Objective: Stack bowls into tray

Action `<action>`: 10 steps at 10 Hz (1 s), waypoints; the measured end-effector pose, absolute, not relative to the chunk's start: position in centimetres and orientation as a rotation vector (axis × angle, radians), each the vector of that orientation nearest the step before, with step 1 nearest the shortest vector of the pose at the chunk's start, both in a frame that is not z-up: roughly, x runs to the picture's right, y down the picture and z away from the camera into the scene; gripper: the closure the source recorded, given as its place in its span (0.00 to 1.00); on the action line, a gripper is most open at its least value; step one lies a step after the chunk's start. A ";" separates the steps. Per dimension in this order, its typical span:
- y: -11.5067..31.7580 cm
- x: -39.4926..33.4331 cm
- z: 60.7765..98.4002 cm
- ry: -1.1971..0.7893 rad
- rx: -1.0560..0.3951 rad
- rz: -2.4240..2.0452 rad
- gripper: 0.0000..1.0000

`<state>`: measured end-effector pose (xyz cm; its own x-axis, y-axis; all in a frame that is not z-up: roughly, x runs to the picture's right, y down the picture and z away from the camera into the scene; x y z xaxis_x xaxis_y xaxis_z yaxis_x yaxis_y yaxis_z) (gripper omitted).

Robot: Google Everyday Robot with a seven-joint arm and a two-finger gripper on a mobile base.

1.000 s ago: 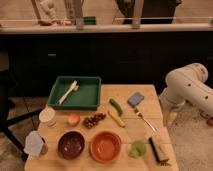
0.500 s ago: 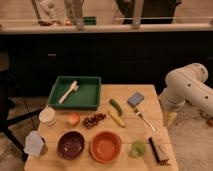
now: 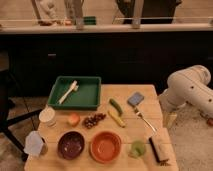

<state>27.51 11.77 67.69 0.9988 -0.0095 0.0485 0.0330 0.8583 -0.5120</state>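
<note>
The orange bowl (image 3: 106, 146) sits upright at the front of the wooden table. The dark purple bowl (image 3: 71, 144) sits just left of it, apart from it. The dark green tray (image 3: 88, 98) lies at the back left of the table and holds a white utensil (image 3: 68, 92). My gripper (image 3: 171, 120) hangs at the end of the white arm, off the table's right edge, well away from the bowls and the tray. It holds nothing that I can see.
A white lidded cup (image 3: 48, 116), an orange fruit (image 3: 74, 119), grapes (image 3: 93, 120), a banana (image 3: 117, 118), a green vegetable (image 3: 115, 106), a blue sponge (image 3: 135, 99), a fork (image 3: 144, 119), a green apple (image 3: 137, 148) and a brush (image 3: 157, 149) lie on the table. A dark counter stands behind.
</note>
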 end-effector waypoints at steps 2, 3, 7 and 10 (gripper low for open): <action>12.6 24.3 67.2 -0.137 -0.523 -0.125 0.20; 13.3 22.4 66.8 -0.186 -0.522 -0.186 0.20; 16.8 16.9 64.4 -0.347 -0.533 -0.393 0.20; 20.6 13.6 62.0 -0.461 -0.539 -0.536 0.20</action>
